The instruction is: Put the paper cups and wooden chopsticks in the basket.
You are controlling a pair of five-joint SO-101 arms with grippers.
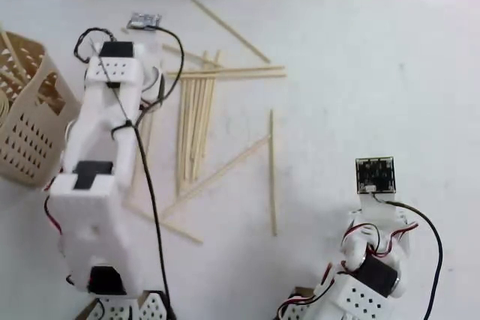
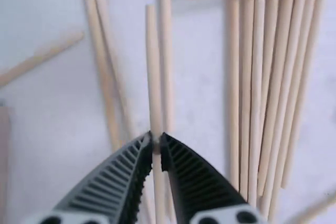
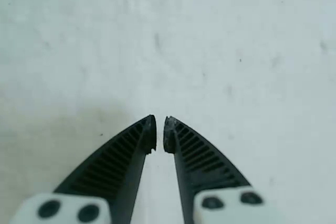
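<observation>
White tabletop (image 1: 375, 65) strewn with wooden chopsticks (image 1: 193, 121), where the left gripper (image 2: 156, 141) pinches one stick (image 2: 153, 61), presumably for the basket (image 1: 30, 129) at left, while the right gripper (image 3: 159, 134) sits closed on nothing.

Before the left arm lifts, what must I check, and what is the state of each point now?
1. The left gripper is shut on a chopstick: ok.
2. Only this one is caught: cannot tell; a neighbouring stick lies close beside it.
3. The basket is beside the left arm: ok.
4. The right gripper is shut over bare table, holding nothing: ok.
5. The black cable is free of the loose chopsticks: cannot tell.
</observation>
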